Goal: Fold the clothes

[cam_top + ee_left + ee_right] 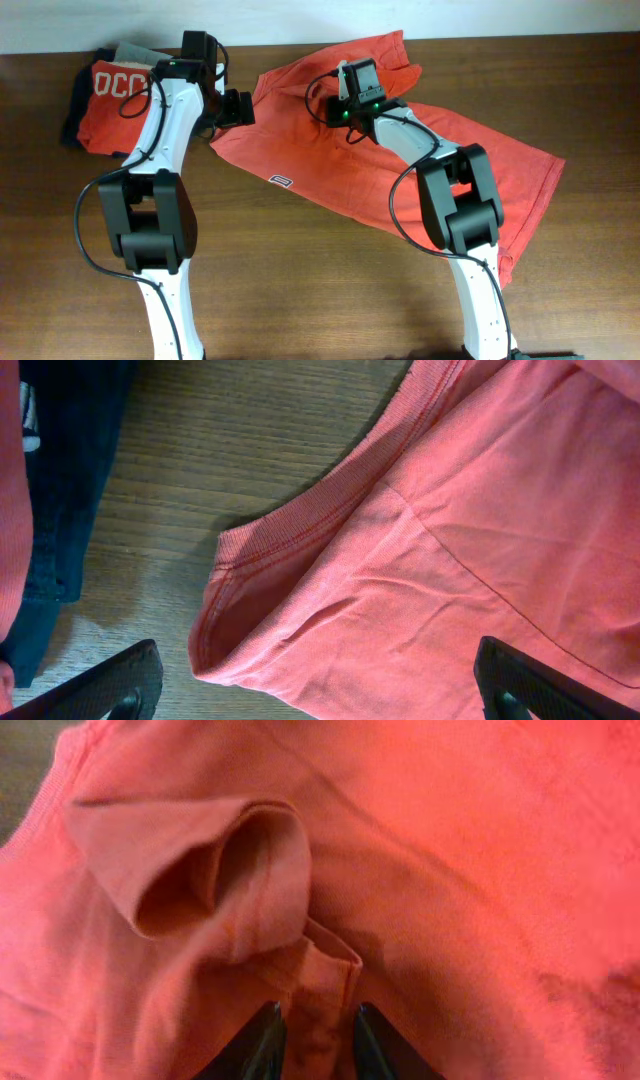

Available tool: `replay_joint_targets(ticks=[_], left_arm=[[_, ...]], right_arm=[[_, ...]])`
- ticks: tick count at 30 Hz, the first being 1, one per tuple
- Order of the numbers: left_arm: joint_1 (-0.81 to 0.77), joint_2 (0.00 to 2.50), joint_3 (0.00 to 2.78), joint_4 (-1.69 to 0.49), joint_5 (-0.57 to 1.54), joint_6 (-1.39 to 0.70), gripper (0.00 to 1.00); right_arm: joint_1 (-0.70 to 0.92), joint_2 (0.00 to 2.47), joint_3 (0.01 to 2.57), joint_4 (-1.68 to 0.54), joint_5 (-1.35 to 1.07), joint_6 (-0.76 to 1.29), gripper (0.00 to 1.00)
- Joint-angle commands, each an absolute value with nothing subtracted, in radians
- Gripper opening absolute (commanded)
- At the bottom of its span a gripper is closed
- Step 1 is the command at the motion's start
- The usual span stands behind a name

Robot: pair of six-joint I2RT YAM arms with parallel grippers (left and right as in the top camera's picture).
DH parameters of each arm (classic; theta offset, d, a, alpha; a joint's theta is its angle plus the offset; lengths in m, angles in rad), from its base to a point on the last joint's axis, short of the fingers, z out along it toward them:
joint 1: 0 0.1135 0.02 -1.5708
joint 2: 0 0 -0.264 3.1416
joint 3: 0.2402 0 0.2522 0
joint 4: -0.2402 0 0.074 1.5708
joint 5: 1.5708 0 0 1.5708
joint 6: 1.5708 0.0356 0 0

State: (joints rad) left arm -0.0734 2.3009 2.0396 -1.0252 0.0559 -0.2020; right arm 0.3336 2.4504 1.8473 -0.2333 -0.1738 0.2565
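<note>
Partly hidden: in the overhead view the right arm [455, 200] lies across the middle of the coral-red T-shirt [500, 170] and covers much of it, and the right fingers [345, 100] are tucked under their own camera block, so the grip can't be read from there. The left wrist view cuts off the left fingers [315, 680] at the bottom edge and shows only the two black tips. The right wrist view is almost all red fabric, soft in focus.

T-shirt lies spread diagonally on the wooden surface [300, 290], from top centre down to the right edge, with the small hem label [281, 181] on its lower left border. A stack of folded clothes [110, 95] sits at the top left, well apart from it; the top one is red with white letters, and a dark garment [70, 470] lies beneath it.

Left arm [150, 200] reaches up and bends right, its fingers spread wide with nothing between them, hovering over a ribbed edge [300, 525] of the T-shirt; can't tell if that is collar or cuff. Right arm reaches up and left over the shirt. Its fingers are nearly together, closing on a raised fold [320, 990] of the shirt just below a rolled, tube-like opening [225, 870] in the fabric.
</note>
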Motion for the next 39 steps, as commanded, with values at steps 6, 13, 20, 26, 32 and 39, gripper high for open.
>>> replay_joint_targets(ticks=[6,13,20,26,32,39], left_arm=[[-0.076,2.298,2.043,-1.026,0.064,-0.193,0.99],[-0.076,2.298,2.043,-1.026,0.064,-0.193,0.99],[-0.076,2.298,2.043,-1.026,0.064,-0.193,0.99],[-0.076,2.298,2.043,-1.026,0.064,-0.193,0.99],[-0.076,2.298,2.043,-1.026,0.064,-0.193,0.99],[-0.076,2.298,2.043,-1.026,0.064,-0.193,0.99]], right_arm=[[0.325,2.464,1.852,-0.219,-0.168,0.263,0.10],[0.324,2.440,1.852,-0.220,-0.145,0.263,0.04],[0.318,2.408,1.852,-0.231,-0.144,0.263,0.04],[0.307,2.378,1.852,-0.285,-0.095,0.263,0.04],[0.301,2.375,1.852,-0.354,-0.093,0.264,0.04],[0.301,2.373,1.852,-0.394,-0.037,0.263,0.04]])
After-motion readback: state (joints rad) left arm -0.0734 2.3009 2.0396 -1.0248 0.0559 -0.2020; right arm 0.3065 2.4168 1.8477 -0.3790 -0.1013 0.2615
